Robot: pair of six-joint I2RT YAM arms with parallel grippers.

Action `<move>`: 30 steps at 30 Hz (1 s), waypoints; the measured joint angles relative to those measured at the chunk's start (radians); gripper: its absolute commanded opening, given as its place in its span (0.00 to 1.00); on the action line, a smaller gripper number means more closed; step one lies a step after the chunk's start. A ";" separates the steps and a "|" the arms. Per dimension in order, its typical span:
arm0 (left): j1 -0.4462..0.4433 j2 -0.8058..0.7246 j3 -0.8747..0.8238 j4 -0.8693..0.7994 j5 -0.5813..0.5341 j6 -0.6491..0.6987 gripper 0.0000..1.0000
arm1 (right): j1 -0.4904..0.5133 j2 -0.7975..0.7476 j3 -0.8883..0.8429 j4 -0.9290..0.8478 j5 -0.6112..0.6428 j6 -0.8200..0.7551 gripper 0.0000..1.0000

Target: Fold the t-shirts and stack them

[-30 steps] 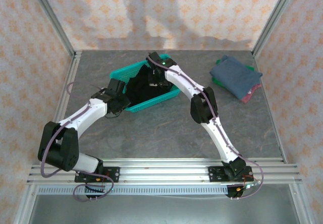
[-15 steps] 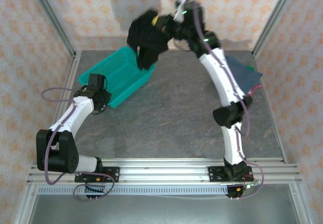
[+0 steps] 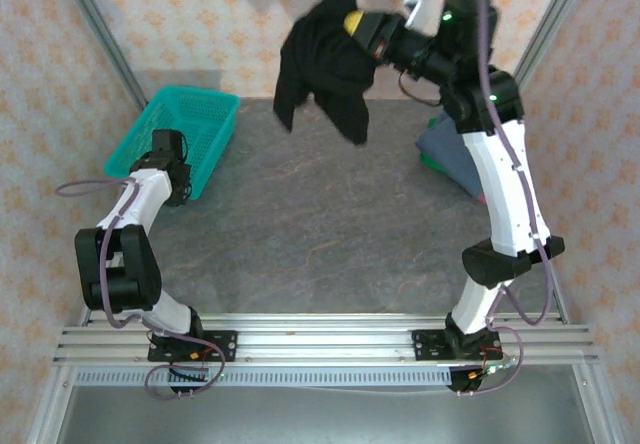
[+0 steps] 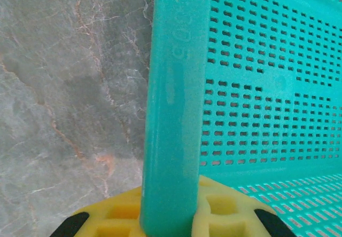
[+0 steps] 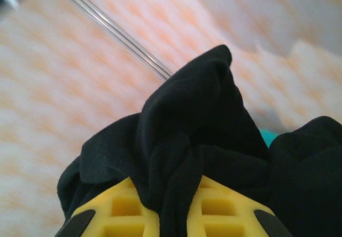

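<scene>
A large black t-shirt [image 3: 322, 69] hangs bunched in the air over the back of the table. My right gripper [image 3: 358, 26] is raised high and shut on its top. In the right wrist view the black t-shirt [image 5: 187, 135] is pinched between the yellow fingers [image 5: 120, 213] of the right gripper [image 5: 179, 213]. A folded slate-blue t-shirt [image 3: 447, 150] lies at the back right with a green edge [image 3: 427, 162] under it, partly behind the right arm. My left gripper [image 3: 166, 150] is low at the back left.
A teal mesh basket [image 3: 190, 124] stands at the back left by the wall. My left gripper [image 4: 168, 221] is shut on the basket's rim [image 4: 173, 103]. Grey table [image 3: 320, 234] lies open in the middle. Frame posts and patterned walls enclose three sides.
The right arm lifted the black t-shirt out of the basket, up and to the right. The left gripper dragged the basket to the back left corner.
</scene>
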 measured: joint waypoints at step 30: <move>-0.031 0.065 0.320 -0.022 0.089 0.235 1.00 | -0.181 -0.270 -0.938 -0.060 0.203 -0.235 0.98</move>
